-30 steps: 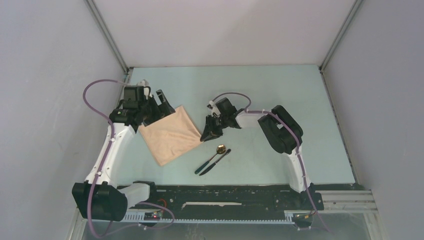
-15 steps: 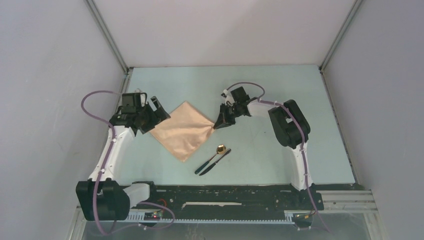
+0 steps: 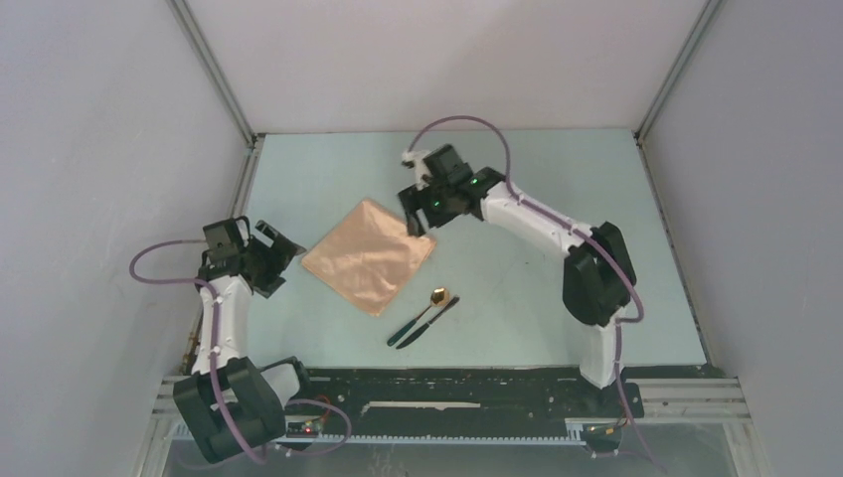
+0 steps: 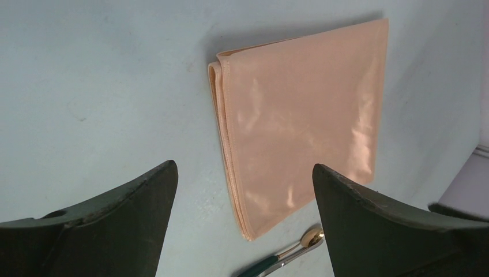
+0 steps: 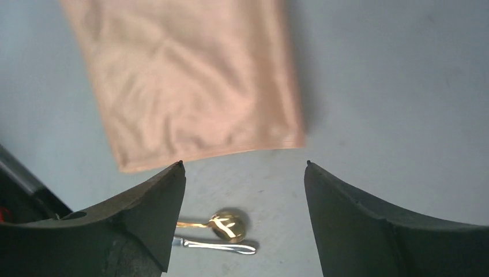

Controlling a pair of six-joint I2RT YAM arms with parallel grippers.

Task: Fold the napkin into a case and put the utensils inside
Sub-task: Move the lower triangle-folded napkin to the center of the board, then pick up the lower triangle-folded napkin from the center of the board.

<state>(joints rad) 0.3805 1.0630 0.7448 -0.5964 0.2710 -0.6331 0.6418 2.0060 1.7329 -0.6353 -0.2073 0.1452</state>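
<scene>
Two wide-open, empty grippers: the right gripper [image 3: 418,215] has just let go at the napkin [image 3: 369,255]'s 2 o'clock; the left gripper [image 3: 281,250] has backed off to 9; the cloth lies flat, ready for another fold.

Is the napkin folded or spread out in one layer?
Folded, lying flat: the napkin shows stacked edges along one side in the left wrist view.

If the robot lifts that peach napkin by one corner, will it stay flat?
Probably not: the napkin looks thin and softly creased, so it should droop. Its folded layers would likely fall open, and its sheen suggests slipperiness.
</scene>
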